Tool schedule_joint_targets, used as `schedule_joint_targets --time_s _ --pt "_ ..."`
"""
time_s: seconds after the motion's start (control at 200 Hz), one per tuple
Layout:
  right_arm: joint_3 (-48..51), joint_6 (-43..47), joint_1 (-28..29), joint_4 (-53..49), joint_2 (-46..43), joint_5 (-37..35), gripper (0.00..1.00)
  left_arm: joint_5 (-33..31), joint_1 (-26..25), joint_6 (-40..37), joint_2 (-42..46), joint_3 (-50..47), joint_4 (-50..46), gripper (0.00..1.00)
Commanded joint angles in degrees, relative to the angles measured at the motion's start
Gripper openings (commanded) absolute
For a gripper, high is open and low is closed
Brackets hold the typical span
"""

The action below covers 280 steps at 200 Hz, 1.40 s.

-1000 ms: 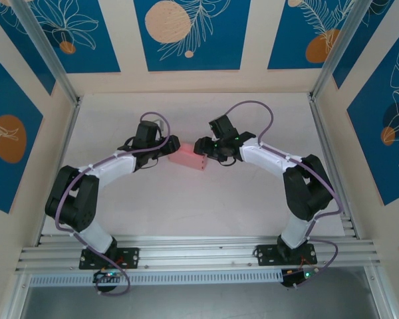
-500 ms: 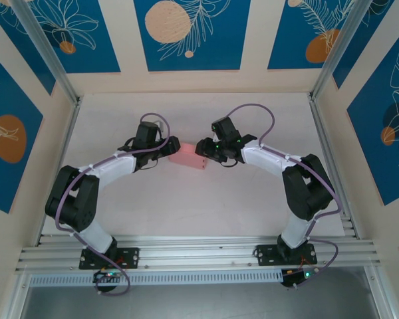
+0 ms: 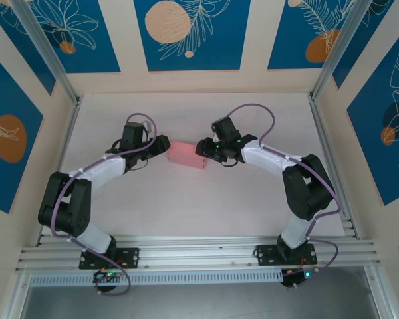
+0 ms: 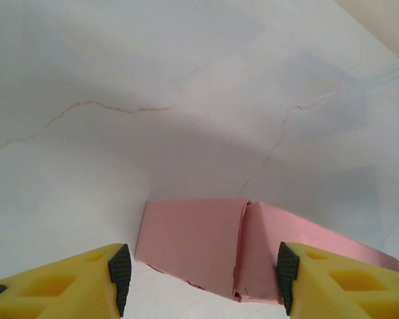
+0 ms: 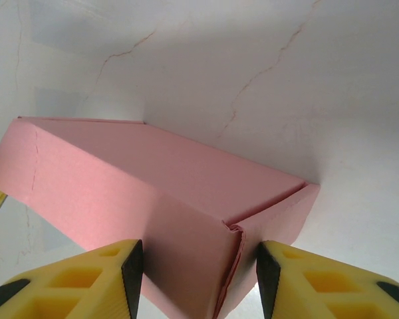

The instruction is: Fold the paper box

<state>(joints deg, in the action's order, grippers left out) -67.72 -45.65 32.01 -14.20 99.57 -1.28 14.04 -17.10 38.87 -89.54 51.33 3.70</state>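
Note:
The paper box [image 3: 187, 155] is a small salmon-pink closed carton lying on the white table, long side running left to right. My right gripper [image 3: 203, 147] is at its right end. In the right wrist view the yellow fingers [image 5: 86, 279] of the right gripper [image 5: 198, 272] press both sides of the box [image 5: 153, 179], at a corner with a slightly crumpled seam. My left gripper [image 3: 161, 143] stands just left of the box, open. In the left wrist view the box [image 4: 193, 242] lies a little ahead of the left gripper [image 4: 203, 279], between its spread black pads [image 4: 120, 276].
The white tabletop [image 3: 199, 199] has thin cracks across it. Aluminium posts and cream walls with blue panels [image 3: 189, 33] close in the back and sides. A metal rail [image 3: 199, 252] carries both arm bases at the near edge.
My left arm has drawn back to the left, off the box's left end, with its jaws apart. My right gripper has narrowed onto the box's right end. The box has stayed put.

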Motion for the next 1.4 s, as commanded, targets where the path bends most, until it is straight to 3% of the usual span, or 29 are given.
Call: schedule_joint_targets --time_s 0.0,0.185,0.455,0.775,1.18,1.395 --pt "0.49 0.12 -0.13 -5.76 1.58 -2.06 0.49 4.51 0.53 1.11 -0.48 -0.88 3.11 0.61" --pt "0.40 0.30 -0.10 -6.01 1.54 -2.33 0.49 6.96 0.87 1.38 -2.02 -0.08 4.31 0.60" --pt "-0.18 0.56 -0.10 -6.37 2.33 -2.36 0.47 6.44 1.94 2.34 -3.30 -2.71 4.74 0.52" --pt "-0.06 0.52 -0.28 -6.59 2.93 -2.37 0.42 7.75 2.69 3.27 -5.67 -5.92 7.32 0.35" --pt "2.13 -0.40 -0.98 -4.72 3.94 -0.70 0.30 7.27 3.30 2.96 -6.01 -8.96 7.28 0.03" --pt "3.33 -0.25 -1.03 -3.76 4.33 0.17 0.26 7.55 3.23 2.79 -5.62 -10.85 8.22 0.00"
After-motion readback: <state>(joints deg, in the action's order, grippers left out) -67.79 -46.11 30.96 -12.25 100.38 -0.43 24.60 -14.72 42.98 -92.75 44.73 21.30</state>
